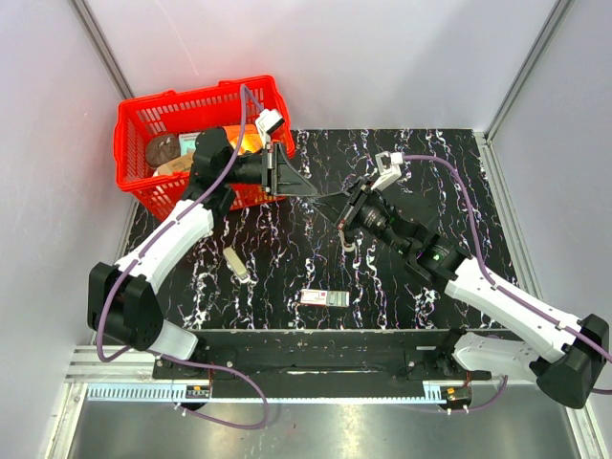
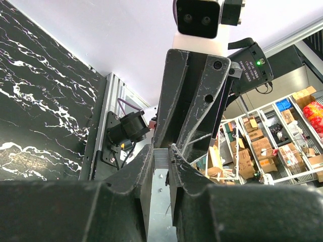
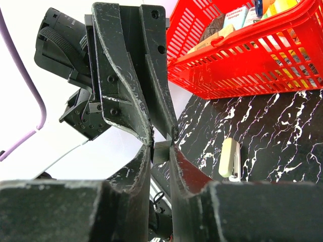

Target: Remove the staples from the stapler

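The stapler (image 1: 236, 264), pale beige and closed, lies on the black marbled table left of centre, and it also shows in the right wrist view (image 3: 229, 159). My left gripper (image 1: 321, 194) and right gripper (image 1: 338, 200) meet tip to tip above the middle of the table. Between them is a small grey strip of staples (image 2: 162, 157), which also shows in the right wrist view (image 3: 162, 150). In the left wrist view my left gripper (image 2: 161, 149) is closed on the strip. In the right wrist view my right gripper (image 3: 161, 146) is closed on its other end.
A red basket (image 1: 134, 124) with sponges and packets stands at the back left, just behind the left arm, and also shows in the right wrist view (image 3: 242, 55). A flat white box with green-and-red print (image 1: 322, 297) lies near the front centre.
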Tool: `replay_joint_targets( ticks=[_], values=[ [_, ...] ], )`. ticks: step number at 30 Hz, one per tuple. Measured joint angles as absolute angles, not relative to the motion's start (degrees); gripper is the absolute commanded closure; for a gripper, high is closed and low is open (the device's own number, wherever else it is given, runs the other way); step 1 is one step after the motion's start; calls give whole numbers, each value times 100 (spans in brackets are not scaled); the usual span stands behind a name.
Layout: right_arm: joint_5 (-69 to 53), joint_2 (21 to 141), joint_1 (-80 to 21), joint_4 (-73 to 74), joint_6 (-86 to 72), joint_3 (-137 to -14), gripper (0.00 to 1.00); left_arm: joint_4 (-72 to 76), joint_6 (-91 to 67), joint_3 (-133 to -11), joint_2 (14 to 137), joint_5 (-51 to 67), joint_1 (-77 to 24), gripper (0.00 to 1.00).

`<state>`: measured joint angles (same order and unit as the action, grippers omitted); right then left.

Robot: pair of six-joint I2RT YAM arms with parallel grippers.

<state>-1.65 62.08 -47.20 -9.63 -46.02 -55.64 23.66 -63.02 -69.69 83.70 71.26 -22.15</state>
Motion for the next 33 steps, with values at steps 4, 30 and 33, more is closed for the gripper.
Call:
replay_joint_targets(
  ticks=[4, 30, 33],
  values=[
    [-165, 6200, -4716, -967, -4602, -5557, 88, 2342, -6276, -6969, 8370, 7113, -2204, 44],
    [-246, 6254, -4772, 1903, -4558, -4254, 100, -3280, 458, -7500, 9319, 2075, -2928, 42],
    [-128, 6281, -4939, 2099, -4652, -4152, 100, -3249, 934, -6984, 9319, 1236, -3293, 43]
  ],
)
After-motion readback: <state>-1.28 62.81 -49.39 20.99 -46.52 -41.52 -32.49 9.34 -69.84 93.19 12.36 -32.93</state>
